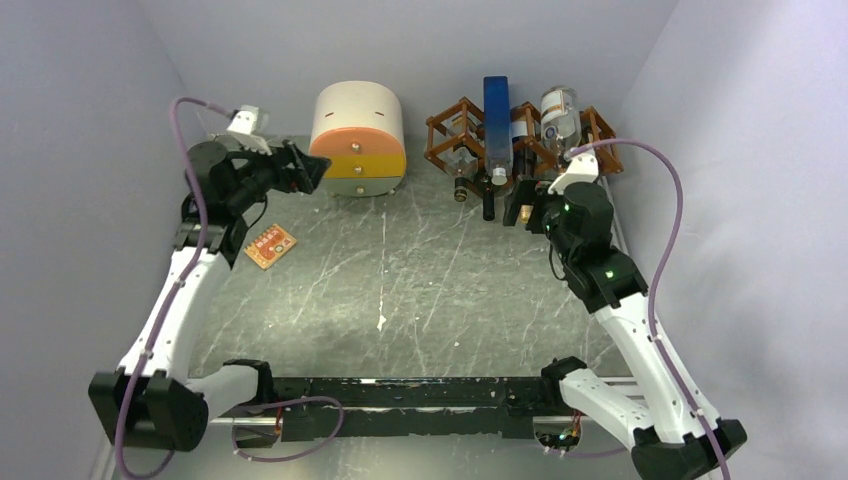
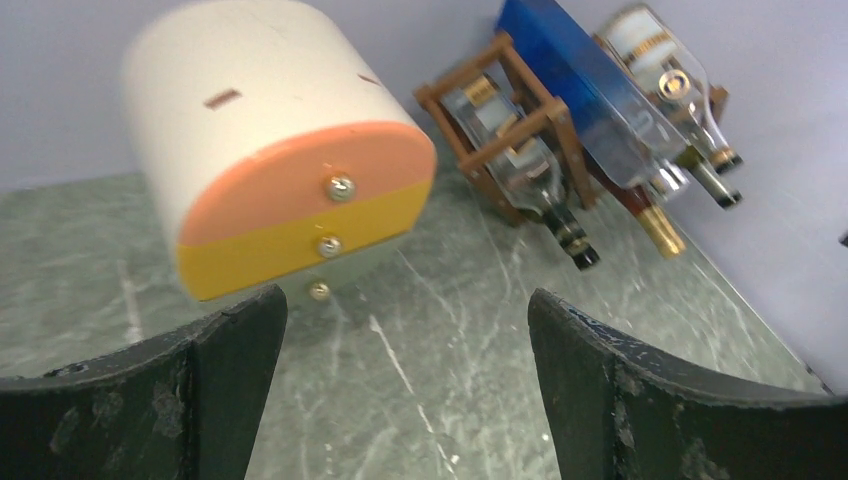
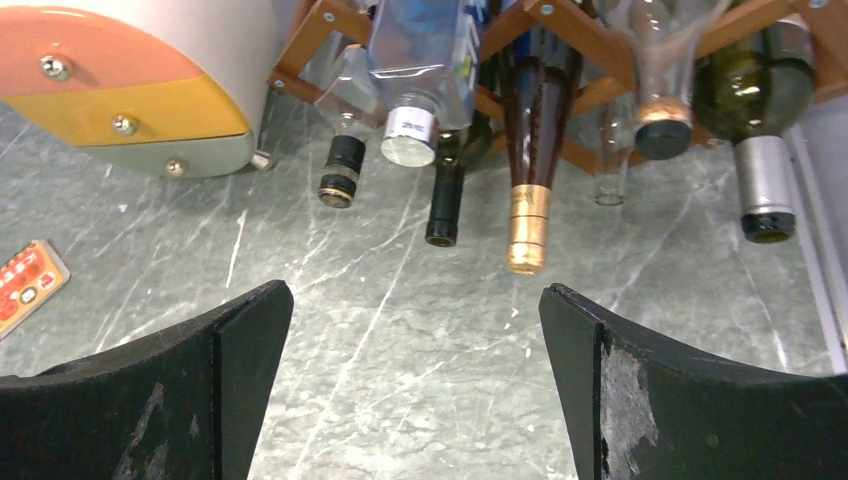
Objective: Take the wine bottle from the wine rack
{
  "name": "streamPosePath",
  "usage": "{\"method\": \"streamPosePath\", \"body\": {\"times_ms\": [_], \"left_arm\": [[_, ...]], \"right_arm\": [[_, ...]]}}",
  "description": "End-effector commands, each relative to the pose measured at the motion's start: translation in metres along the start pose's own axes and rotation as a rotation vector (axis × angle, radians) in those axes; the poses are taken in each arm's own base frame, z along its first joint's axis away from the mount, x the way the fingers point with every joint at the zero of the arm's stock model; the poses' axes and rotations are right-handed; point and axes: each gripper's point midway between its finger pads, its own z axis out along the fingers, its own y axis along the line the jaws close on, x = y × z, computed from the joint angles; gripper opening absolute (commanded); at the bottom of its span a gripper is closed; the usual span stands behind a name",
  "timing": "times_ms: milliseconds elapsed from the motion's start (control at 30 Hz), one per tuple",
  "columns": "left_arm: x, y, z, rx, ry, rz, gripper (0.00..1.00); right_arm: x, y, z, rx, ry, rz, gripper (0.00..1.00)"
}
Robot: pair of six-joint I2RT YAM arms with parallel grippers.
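Observation:
The reddish-brown wooden wine rack [image 1: 441,133] stands at the back right and holds several bottles lying neck-forward. In the right wrist view the rack [image 3: 585,38] holds a dark wine bottle with a gold foil neck [image 3: 528,215], a black-capped dark bottle [image 3: 445,200], a clear bottle with a white cap [image 3: 408,135] and a green bottle with a silver neck [image 3: 765,180]. My right gripper [image 3: 415,305] is open and empty just in front of the necks, also seen from above [image 1: 518,212]. My left gripper [image 1: 312,170] is open and empty beside the drawer box [image 2: 405,305].
A cream-and-orange rounded drawer box [image 1: 360,135] stands at the back centre-left. A small orange card [image 1: 270,245] lies on the grey marbled table [image 1: 420,290]. Grey walls close in the left, back and right sides. A blue bottle [image 1: 497,110] lies on top of the rack.

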Motion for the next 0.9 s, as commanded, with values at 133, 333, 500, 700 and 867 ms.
{"method": "streamPosePath", "body": {"times_ms": [133,333,500,700,867], "left_arm": [[0.033,-0.043,0.023,0.186,0.119,-0.013,0.94],[0.049,-0.042,0.019,0.189,0.171,0.017,0.94],[0.056,-0.043,0.014,0.196,0.194,0.023,0.94],[0.052,-0.046,0.008,0.2,0.169,0.031,0.94],[0.056,-0.047,0.009,0.205,0.18,0.022,0.94]], "right_arm": [[-0.012,0.017,0.024,-0.016,0.063,0.089,1.0],[-0.032,0.018,0.045,0.031,0.078,0.085,1.0],[-0.043,0.017,0.068,0.081,0.119,0.039,1.0],[-0.047,0.01,0.101,0.158,0.155,-0.036,1.0],[-0.046,0.003,0.126,0.217,0.172,-0.102,1.0]]}}
